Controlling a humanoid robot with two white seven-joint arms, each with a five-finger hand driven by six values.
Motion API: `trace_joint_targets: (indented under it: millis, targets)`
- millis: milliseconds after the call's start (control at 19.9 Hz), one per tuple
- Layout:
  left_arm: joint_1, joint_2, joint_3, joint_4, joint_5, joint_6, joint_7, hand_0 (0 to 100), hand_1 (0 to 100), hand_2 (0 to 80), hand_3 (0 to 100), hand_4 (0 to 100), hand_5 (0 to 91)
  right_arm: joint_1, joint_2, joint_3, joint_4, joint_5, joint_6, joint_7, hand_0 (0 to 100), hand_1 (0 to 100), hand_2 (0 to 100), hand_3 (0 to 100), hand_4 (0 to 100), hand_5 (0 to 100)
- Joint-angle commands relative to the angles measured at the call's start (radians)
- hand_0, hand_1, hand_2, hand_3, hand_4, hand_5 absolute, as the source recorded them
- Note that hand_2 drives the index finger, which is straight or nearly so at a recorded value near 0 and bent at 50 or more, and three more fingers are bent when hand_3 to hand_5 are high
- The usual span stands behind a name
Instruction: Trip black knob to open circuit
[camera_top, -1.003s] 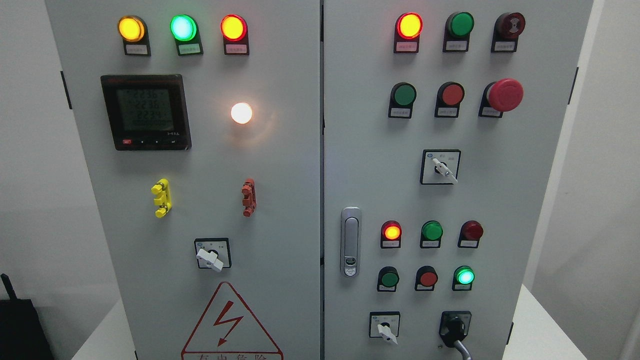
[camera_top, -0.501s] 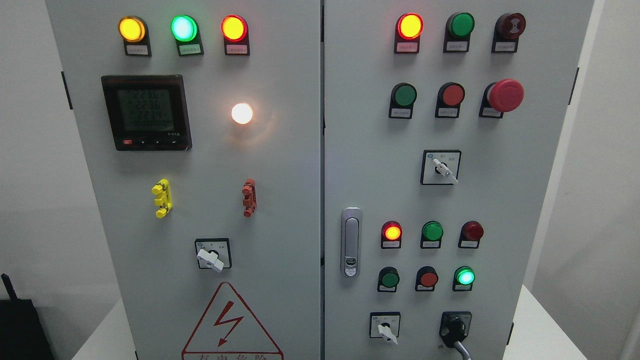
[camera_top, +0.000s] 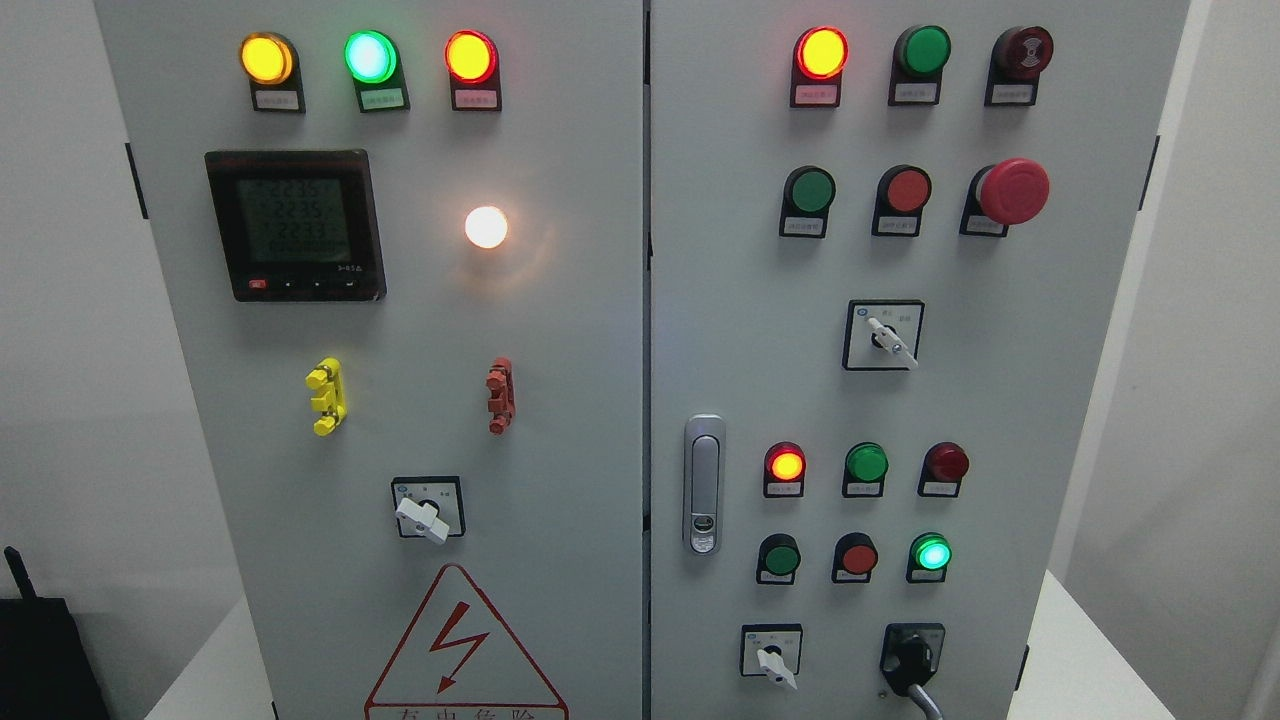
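Observation:
A grey control cabinet (camera_top: 560, 330) with two doors fills the head view. The black knob (camera_top: 911, 655) sits at the lower right of the right door, with a grey lever end pointing down to the right toward the bottom edge. To its left is a small selector switch with a white handle (camera_top: 771, 661). No hand or arm of mine shows in the view.
Lit lamps, push buttons and a red mushroom stop button (camera_top: 1012, 191) cover the right door; a silver door latch (camera_top: 703, 484) stands at its left edge. The left door carries a meter (camera_top: 295, 224), a white-handled selector (camera_top: 424, 518) and a warning triangle (camera_top: 463, 650).
The whole view has shifted a few pixels, so the panel sits slightly further right. The meter digits changed. Nothing on the panel was turned.

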Motion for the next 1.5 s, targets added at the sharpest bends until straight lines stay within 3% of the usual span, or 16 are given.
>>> trace_joint_targets:
  millis: [0, 1454]
  targets:
    - [0.000, 0.000, 0.000, 0.000, -0.023, -0.001, -0.001, 12, 39, 0.0, 0, 0, 0.0, 0.000, -0.002, -0.027, 0.002, -0.012, 0.002, -0.005, 0, 0, 0, 100, 100, 100]
    - [0.000, 0.000, 0.000, 0.000, -0.023, 0.001, -0.001, 12, 39, 0.0, 0, 0, 0.0, 0.008, -0.016, -0.040, -0.001, -0.014, 0.002, -0.011, 0, 0, 0, 100, 100, 100]
